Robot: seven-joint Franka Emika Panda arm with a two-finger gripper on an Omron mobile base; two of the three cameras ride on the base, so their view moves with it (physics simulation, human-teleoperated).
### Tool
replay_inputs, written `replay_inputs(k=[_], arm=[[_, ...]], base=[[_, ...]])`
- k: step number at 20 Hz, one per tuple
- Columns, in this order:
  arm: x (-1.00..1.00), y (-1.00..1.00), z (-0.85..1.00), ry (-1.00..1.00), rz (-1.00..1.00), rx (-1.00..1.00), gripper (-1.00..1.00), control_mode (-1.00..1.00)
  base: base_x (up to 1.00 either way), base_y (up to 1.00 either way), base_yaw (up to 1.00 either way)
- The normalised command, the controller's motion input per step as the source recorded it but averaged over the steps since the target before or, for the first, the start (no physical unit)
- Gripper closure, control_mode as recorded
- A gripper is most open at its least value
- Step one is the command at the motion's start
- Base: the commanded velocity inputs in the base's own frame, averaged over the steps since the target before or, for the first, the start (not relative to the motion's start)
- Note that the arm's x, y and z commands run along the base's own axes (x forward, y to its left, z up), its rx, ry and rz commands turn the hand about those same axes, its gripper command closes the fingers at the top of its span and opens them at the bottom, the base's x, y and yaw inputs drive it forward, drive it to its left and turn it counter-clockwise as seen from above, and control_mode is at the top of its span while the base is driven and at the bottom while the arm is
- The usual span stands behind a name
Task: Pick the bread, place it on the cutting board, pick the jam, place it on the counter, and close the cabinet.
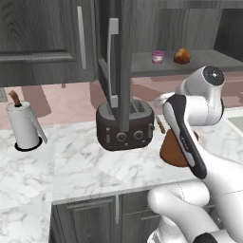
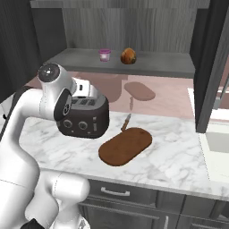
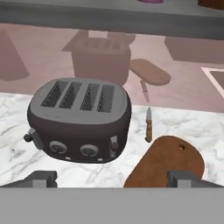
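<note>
Two dark finger tips of the claw (image 3: 112, 178) stand wide apart with nothing between them, hovering over the white grey-veined marble counter (image 3: 183, 122). Below lie the flat reddish-brown wooden cutting board (image 3: 168, 168) and a dark four-slot toaster (image 3: 81, 116). The small round golden-brown bread (image 2: 128, 56) sits on the open dark grey cabinet's shelf (image 2: 156, 62), beside the tiny pink jam (image 2: 104, 55). Judging by this, the first pick is not yet done; the arm must rise to the shelf.
</note>
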Motion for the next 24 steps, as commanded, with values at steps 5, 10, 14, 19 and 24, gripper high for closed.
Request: replay_inputs(k=[5,10,14,19,24], arm=[[0.00,-0.01,0.39,-0.01,0.00,0.01,-1.00,-1.00],[0.00,-0.01,0.33,0.00,0.00,0.02,-1.00,-1.00],[0.03,-0.01,0.27,0.00,0.00,0.03,-1.00,-1.00],[0.09,-0.06,0.19,0.00,0.00,0.03,-1.00,-1.00],[0.09,-0.07,0.17,0.00,0.00,0.02,-1.00,-1.00]], base=[[0.00,0.00,0.00],[0.00,0.00,0.00],[0.00,0.00,0.00],[0.00,0.00,0.00],[0.00,0.00,0.00]])
